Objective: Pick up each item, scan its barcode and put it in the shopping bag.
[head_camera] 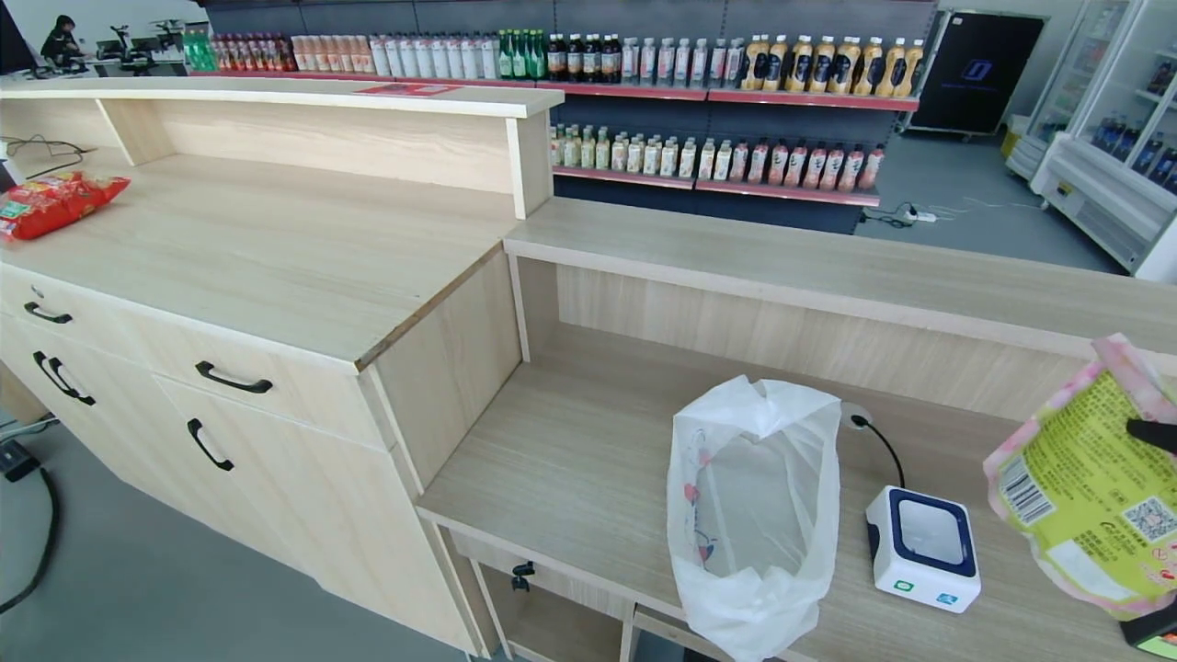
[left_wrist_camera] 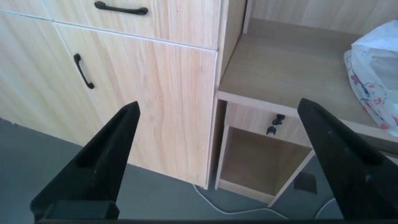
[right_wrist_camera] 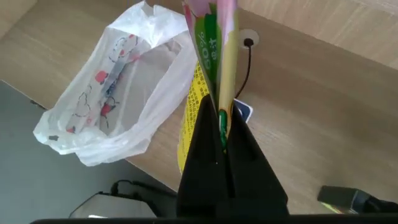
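My right gripper [right_wrist_camera: 222, 140] is shut on the edge of a green-and-pink snack packet [head_camera: 1090, 492], which hangs above the lower counter's right end with its barcode facing left. One black finger [head_camera: 1153, 433] crosses the packet. The white barcode scanner [head_camera: 923, 548] lies just left of and below the packet. A white plastic shopping bag [head_camera: 754, 515] stands open beside the scanner. In the right wrist view the packet [right_wrist_camera: 208, 43] hangs over the scanner [right_wrist_camera: 244, 111], with the bag [right_wrist_camera: 118, 99] alongside. My left gripper [left_wrist_camera: 217, 162] is open, low beside the cabinet front.
A red snack packet [head_camera: 53, 202] lies at the far left of the upper counter [head_camera: 276, 248]. The scanner's cable runs to a hole [head_camera: 859, 421] in the lower counter [head_camera: 570, 460]. A dark device [head_camera: 1154, 634] sits at the lower counter's right edge. Drink shelves stand behind.
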Robot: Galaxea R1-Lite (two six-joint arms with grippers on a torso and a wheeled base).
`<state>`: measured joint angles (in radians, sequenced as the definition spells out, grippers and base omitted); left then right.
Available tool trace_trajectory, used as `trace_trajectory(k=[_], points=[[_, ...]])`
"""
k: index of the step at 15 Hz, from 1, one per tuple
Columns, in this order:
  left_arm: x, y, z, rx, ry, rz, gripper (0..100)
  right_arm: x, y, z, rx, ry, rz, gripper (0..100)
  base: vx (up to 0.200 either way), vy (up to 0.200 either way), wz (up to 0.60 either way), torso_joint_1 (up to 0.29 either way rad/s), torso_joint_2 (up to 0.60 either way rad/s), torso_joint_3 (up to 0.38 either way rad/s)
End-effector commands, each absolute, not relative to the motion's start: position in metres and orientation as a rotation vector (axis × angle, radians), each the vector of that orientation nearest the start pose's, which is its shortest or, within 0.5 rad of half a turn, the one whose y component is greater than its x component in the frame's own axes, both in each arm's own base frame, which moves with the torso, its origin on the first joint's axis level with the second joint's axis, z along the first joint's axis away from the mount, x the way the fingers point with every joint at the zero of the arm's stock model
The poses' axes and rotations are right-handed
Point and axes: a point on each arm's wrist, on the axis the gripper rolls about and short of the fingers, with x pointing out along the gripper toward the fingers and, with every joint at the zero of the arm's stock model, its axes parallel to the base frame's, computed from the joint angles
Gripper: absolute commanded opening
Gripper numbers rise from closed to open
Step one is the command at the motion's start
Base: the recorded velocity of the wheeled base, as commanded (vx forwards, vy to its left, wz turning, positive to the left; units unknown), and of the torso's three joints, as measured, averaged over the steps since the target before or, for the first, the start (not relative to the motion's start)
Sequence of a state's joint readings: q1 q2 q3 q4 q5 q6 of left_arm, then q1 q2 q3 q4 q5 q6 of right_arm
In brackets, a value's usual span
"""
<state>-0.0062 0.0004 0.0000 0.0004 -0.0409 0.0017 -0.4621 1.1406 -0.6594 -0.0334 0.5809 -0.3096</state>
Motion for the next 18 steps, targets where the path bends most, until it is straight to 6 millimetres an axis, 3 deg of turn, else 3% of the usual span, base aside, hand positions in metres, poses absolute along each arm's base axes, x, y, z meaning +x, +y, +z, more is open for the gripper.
trace_trajectory(k=[1,3,8,11,18], points=[[-0.023,-0.001,0.076,0.002,0.001,-0.048,100,0.147,-0.050,0.217,-0.078,0.361,0.204,0,0.000,0.000,0.60,-0.002,0.01,0.007],[-0.023,-0.001,0.076,0.002,0.001,-0.048,100,0.157,-0.047,0.214,-0.081,0.375,0.224,0,0.000,0.000,0.60,-0.005,0.00,0.002],[-0.023,-0.001,0.076,0.002,0.001,-0.046,100,0.203,-0.024,0.200,-0.047,0.368,0.308,0,0.000,0.000,0.60,0.003,0.00,0.000],[-0.023,-0.001,0.076,0.002,0.001,-0.048,100,0.223,-0.026,0.174,-0.065,0.448,0.324,0,0.000,0.000,0.00,0.000,0.00,0.000],[-0.023,-0.001,0.076,0.002,0.001,-0.048,100,0.249,-0.041,0.143,-0.037,0.532,0.289,0,0.000,0.000,0.00,0.000,0.00,0.000]])
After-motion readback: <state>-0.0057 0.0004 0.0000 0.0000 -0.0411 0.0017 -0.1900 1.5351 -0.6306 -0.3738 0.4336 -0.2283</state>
